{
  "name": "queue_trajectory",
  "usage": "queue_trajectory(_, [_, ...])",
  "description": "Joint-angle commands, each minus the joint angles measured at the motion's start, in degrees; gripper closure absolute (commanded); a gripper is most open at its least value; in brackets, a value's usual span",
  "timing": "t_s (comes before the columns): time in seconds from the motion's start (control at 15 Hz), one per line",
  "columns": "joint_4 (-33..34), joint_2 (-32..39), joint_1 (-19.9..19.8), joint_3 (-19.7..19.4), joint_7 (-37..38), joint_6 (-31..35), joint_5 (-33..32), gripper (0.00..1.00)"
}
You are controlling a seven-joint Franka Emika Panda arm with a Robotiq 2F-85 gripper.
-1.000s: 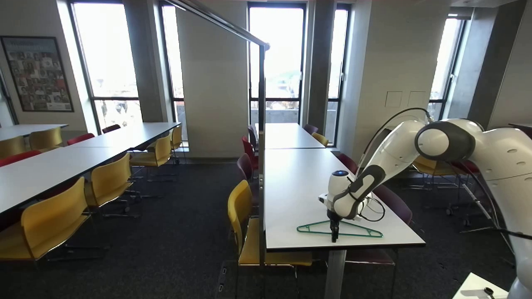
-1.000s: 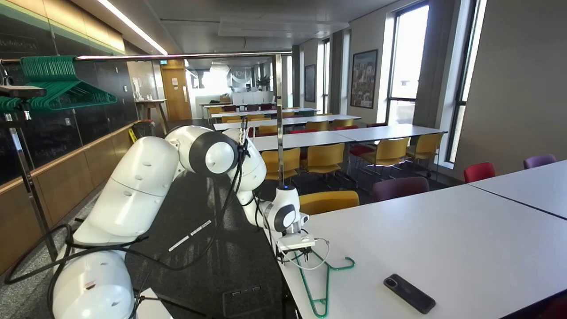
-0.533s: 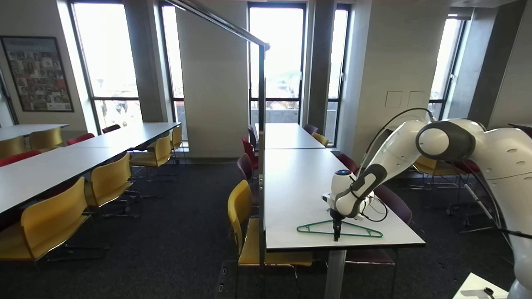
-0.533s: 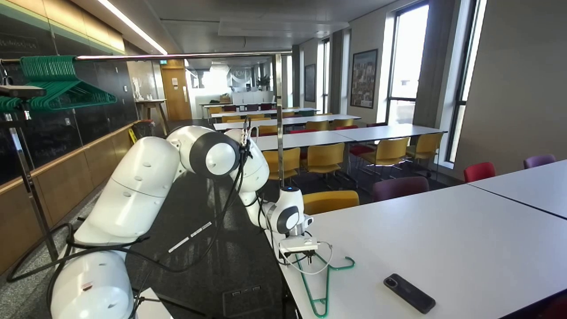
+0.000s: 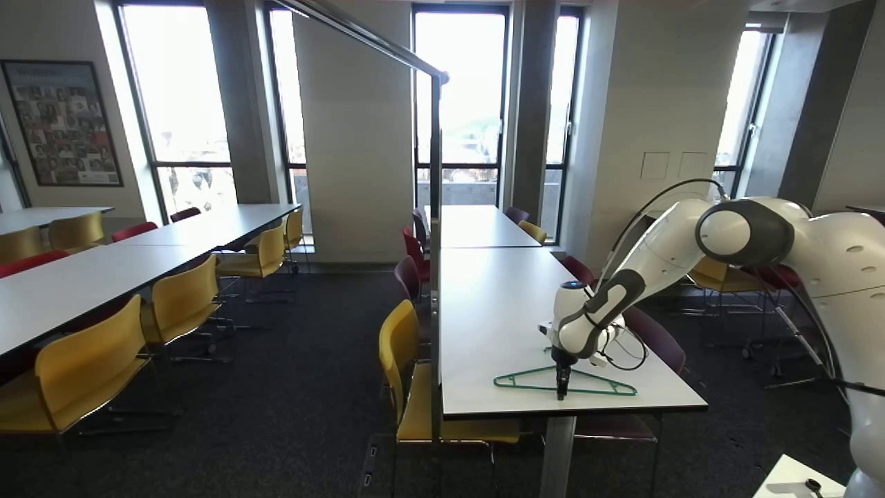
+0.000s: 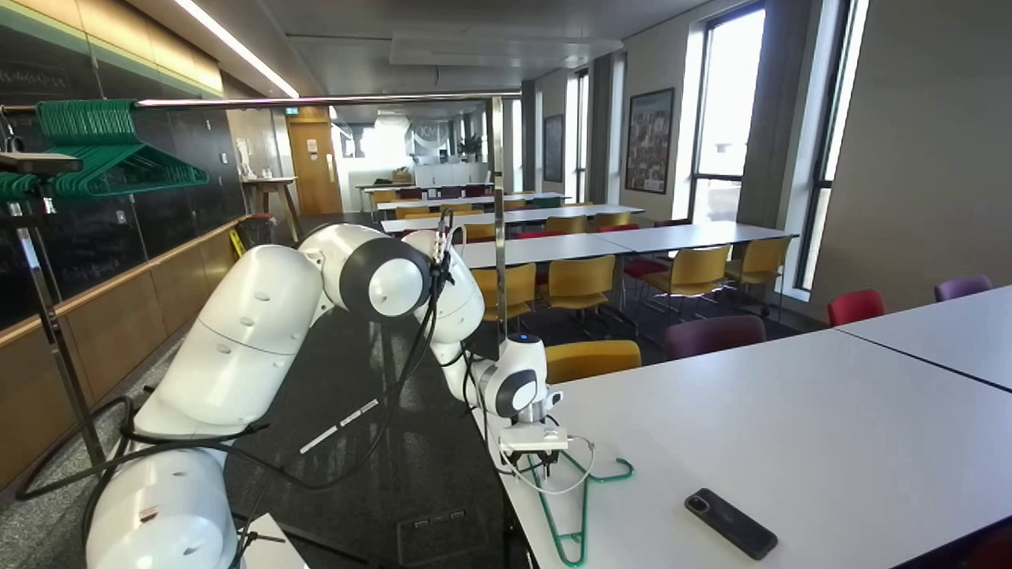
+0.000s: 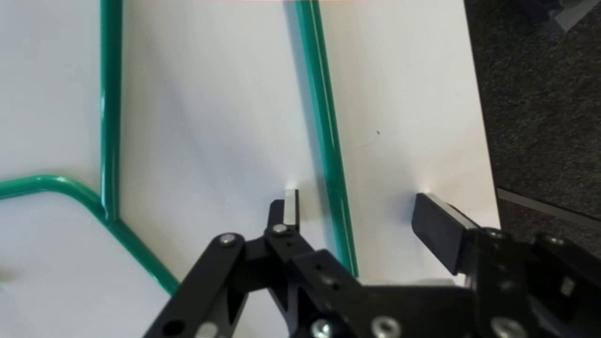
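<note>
Straddling the straight bar (image 7: 327,126) of a green hanger (image 7: 111,108), the tool (image 7: 359,209) is standing fairly wide, its 2 fingers (image 7: 291,206) showing gaps on both sides of the bar. The hanger is lying flat on the counter (image 6: 791,427) below the tool, and a dark phone (image 6: 731,523) is resting well apart from the tool.

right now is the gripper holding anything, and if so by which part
Nothing is held: the open gripper straddles the long bar of the green hanger, with gaps showing on both sides of it in the wrist view.
</note>
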Motion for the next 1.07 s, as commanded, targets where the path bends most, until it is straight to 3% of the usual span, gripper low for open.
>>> queue_trajectory(0.0, [0.05,-0.91,-2.12,1.97,-3.04,-2.27,2.44,0.65])
queue_trajectory(0.33, [0.45,-0.93,-2.16,2.19,-3.34,-3.05,3.43,1.00])
queue_trajectory(0.6, [0.34,-1.34,-1.18,1.40,-2.32,-3.57,3.22,0.97])
queue_trajectory(1.0, [-4.94,-8.59,5.60,-2.83,4.17,-2.72,-3.37,0.97])
